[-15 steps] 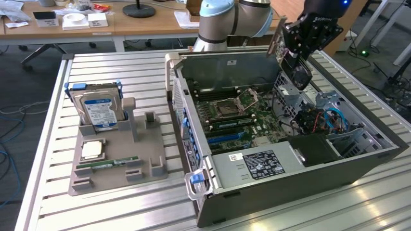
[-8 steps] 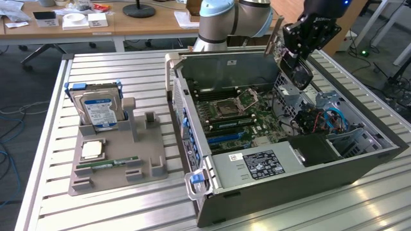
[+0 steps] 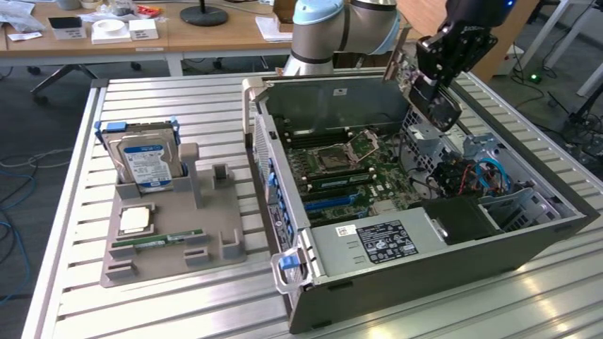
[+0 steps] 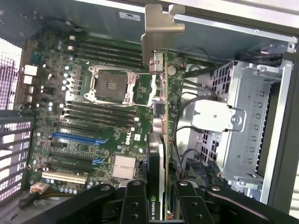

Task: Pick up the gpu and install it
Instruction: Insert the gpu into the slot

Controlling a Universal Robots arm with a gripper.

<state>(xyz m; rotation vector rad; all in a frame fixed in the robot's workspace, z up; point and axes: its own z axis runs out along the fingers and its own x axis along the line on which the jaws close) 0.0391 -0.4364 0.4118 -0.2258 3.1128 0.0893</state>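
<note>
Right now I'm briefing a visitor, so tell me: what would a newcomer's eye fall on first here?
The open computer case lies on the slatted table, its green motherboard bare. Above it, toward the exterior view's right, the tool grips the gpu. At the exterior view's left, a hard drive stands in a grey holder.

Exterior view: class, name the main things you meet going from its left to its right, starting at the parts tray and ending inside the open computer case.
hard drive → CPU socket → gpu → blue cables
</note>
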